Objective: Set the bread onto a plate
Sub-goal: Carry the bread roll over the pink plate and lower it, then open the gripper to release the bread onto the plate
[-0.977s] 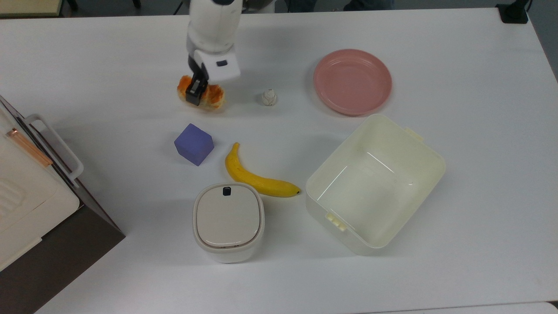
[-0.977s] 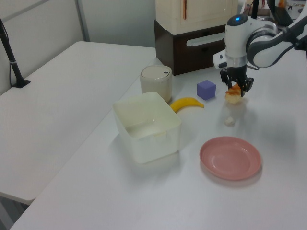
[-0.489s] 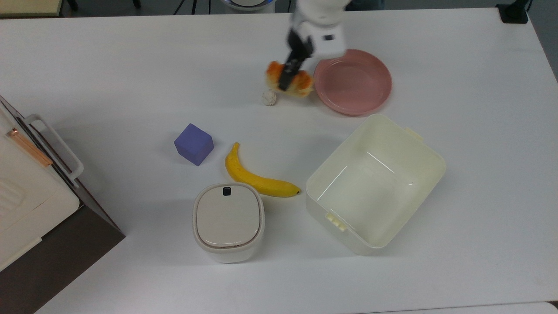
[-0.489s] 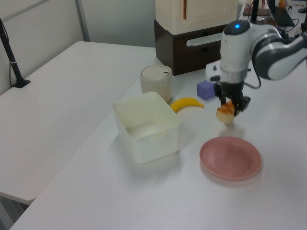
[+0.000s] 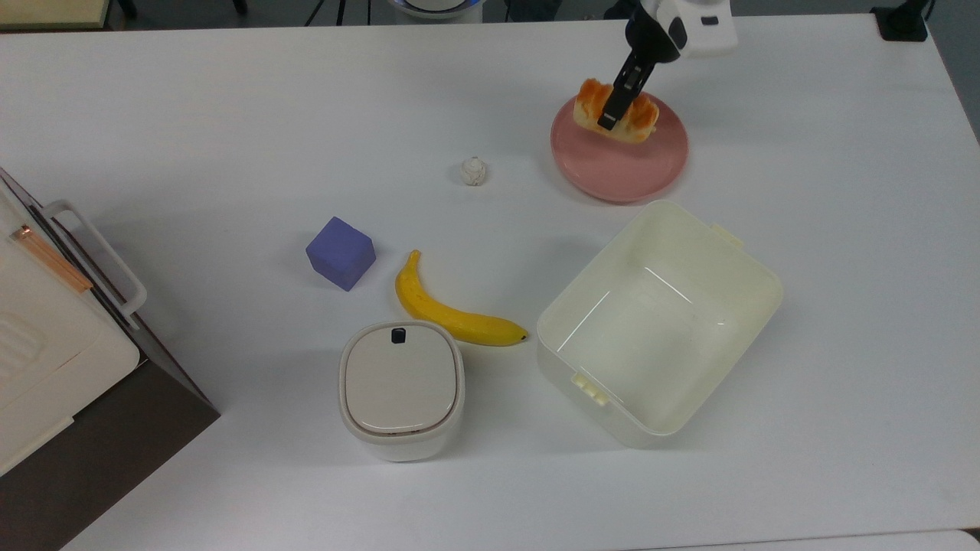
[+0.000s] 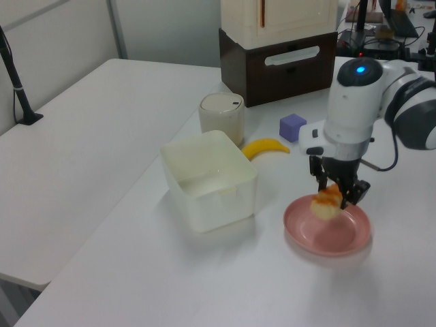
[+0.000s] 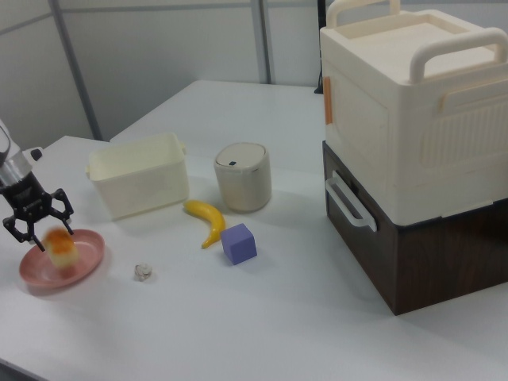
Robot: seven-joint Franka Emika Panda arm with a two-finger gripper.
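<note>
1. The gripper point(image 5: 619, 103) was letting go of the bread point(image 5: 590, 109), its dark fingers point(image 5: 624, 84) opening around the loaf's middle so that orange-brown crust showed on either side of them in the top view.
2. The bread sat directly below the wrist, between the fingertips, over the far part of the plate point(image 5: 624, 168) in the top view.
3. In the left view the gripper point(image 6: 337, 197) was releasing the bread point(image 6: 325, 203) over the plate point(image 6: 329, 238); whether the loaf touched the plate I could not tell.
4. In the right view the gripper point(image 7: 40, 226) was at the right view's left edge, with the bread point(image 7: 62, 246) under its fingers and over the plate point(image 7: 83, 258).
5. The plate lay on the white table point(image 5: 230, 115), just beside a corner of the cream tub point(image 5: 754, 295) in the top view.
6. A small white ball point(image 5: 474, 171) rested on the table to the top view's left of the plate, apart from it.
7. A banana point(image 5: 452, 310) lay between the purple cube point(image 5: 341, 252) and the tub, its lower end just beside a lidded cream canister point(image 5: 400, 389).
8. At the top view's left edge stood a cream box with handles point(image 7: 405, 95) on a dark brown base point(image 7: 429, 254).
</note>
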